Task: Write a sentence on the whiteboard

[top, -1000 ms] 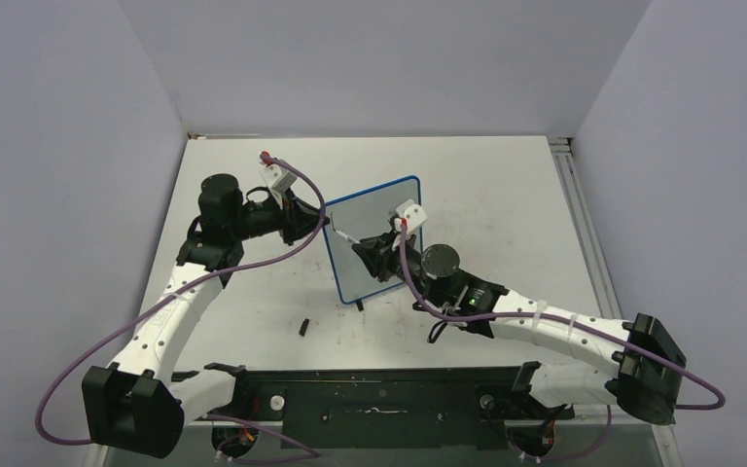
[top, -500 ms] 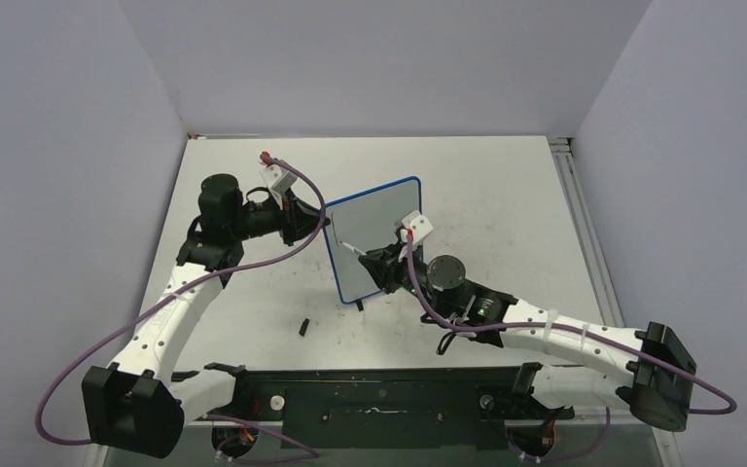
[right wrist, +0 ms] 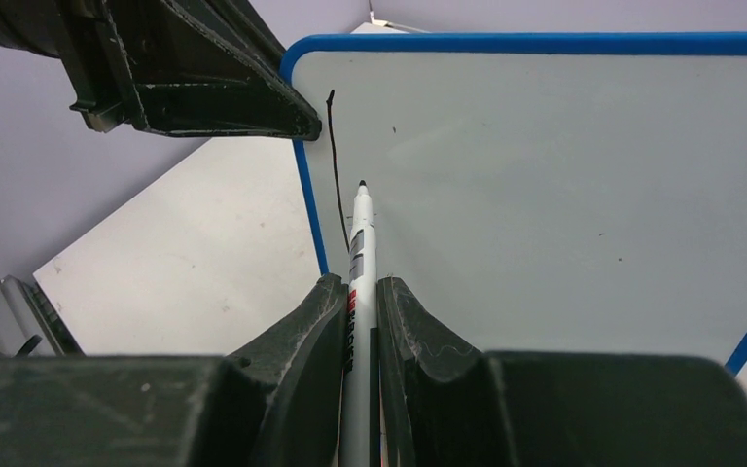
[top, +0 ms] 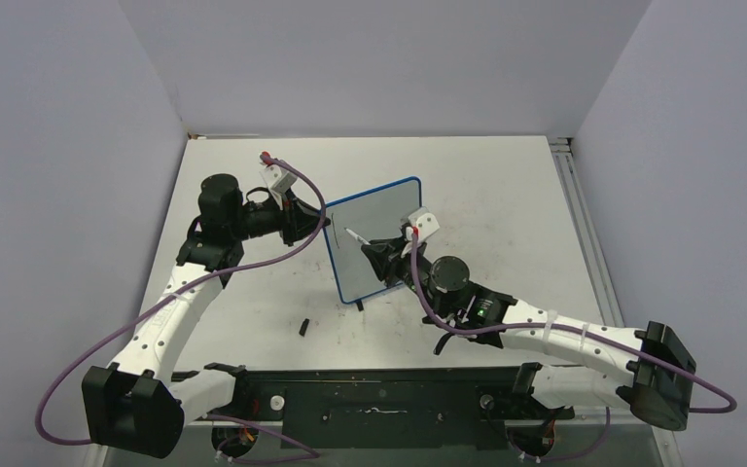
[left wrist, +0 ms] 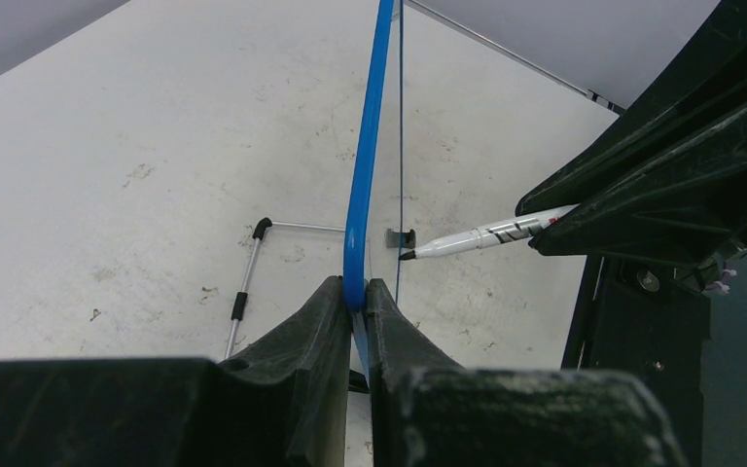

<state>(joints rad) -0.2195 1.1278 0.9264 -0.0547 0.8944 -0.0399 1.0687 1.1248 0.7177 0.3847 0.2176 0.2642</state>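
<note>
My worktop (top: 506, 195) is plain white and pretty scuffed, with grey smudges and little specks all over. It's boxed in by three pale lavender-grey walls: the back wall (top: 379, 58), the left wall (top: 49, 175) and the right wall (top: 700, 165). A metal rail (top: 581, 224) runs along the worktop's right edge, and a black plate (top: 379, 399) sits across the near edge. The light is soft and even, and the shadows are faint.

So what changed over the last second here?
The right gripper swung the marker tip slightly rightward from the left edge of the whiteboard, its elbow pulling back. A black vertical stroke now shows there. The left gripper stays clamped on the edge, board unmoved.
</note>
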